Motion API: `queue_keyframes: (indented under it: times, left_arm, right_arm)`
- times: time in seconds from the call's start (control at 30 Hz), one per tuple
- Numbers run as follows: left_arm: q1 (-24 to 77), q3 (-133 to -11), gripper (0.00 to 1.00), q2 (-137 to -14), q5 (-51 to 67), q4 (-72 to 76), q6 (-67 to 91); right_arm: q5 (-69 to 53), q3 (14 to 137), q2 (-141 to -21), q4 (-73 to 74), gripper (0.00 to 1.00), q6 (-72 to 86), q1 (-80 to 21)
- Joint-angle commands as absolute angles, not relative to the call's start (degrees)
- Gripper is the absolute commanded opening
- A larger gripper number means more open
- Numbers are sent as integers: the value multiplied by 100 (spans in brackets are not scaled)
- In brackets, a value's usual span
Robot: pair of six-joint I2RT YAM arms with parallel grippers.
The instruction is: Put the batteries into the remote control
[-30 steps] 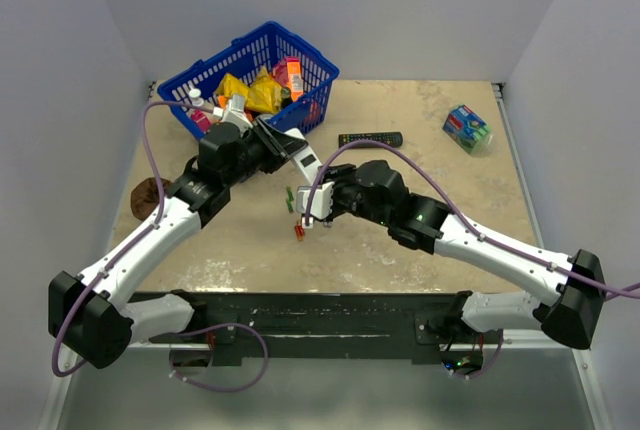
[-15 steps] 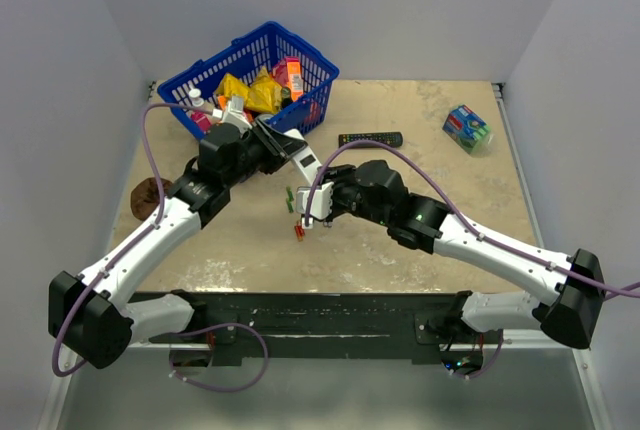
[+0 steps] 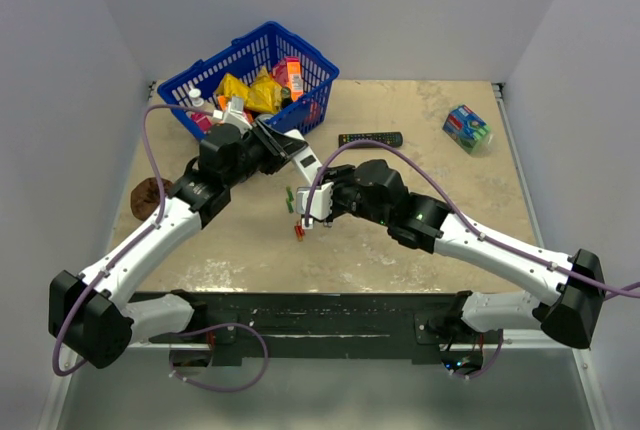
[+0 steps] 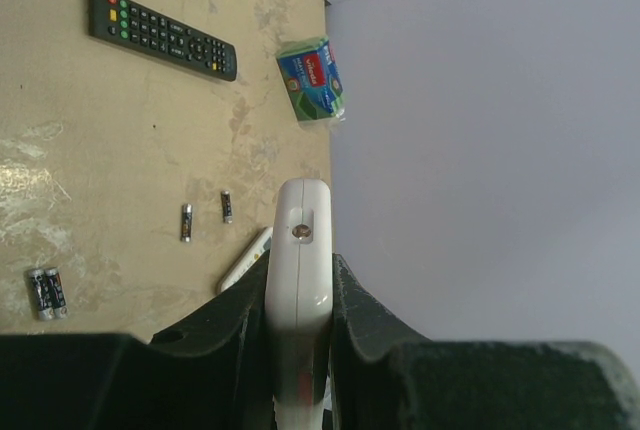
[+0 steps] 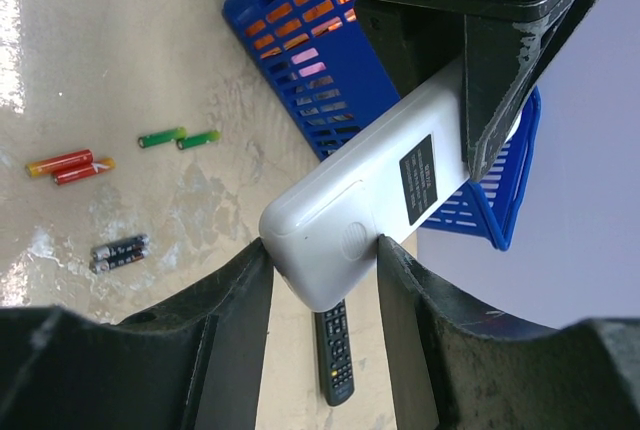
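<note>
**Bystanders on the tabletop**

A blue basket (image 3: 232,52) stands at the far left of the beige tabletop (image 3: 500,190), packed with yellow and orange packets. A black remote (image 3: 370,139) lies near its right. A green-and-blue pack (image 3: 467,129) (label unreadable) sits far right, and a brown lump (image 3: 148,193) lies at the left edge.

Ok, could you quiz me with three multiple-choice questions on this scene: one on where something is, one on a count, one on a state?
1. Where is the long black remote?
A in a gripper
B on the table, right of the blue basket
C inside that basket

2. How many green batteries lie on the table?
A one
B four
C two

3. The white remote control is:
A clamped in the left gripper, above the table
B lying flat on the table
C inside the basket

Answers:
1 B, it lies flat beside the basket.
2 C, the right wrist view shows a pair end to end.
3 A, dark fingers press both its sides.
</note>
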State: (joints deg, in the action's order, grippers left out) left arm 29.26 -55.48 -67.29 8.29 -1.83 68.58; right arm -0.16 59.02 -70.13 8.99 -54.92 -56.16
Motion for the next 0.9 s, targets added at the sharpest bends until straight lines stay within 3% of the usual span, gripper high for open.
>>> queue_keyframes:
  times: [0.0, 0.87]
  left_arm:
    - [3023, -5739, 0, -6653, 1362, 1090, 7550]
    - [2900, -5889, 0, -6548, 1310, 712, 7225]
  right_arm:
    - [-923, 6003, -7128, 1046, 48, -5309, -5845]
    - [-9, 5581, -6864, 1143, 51, -5335, -5827]
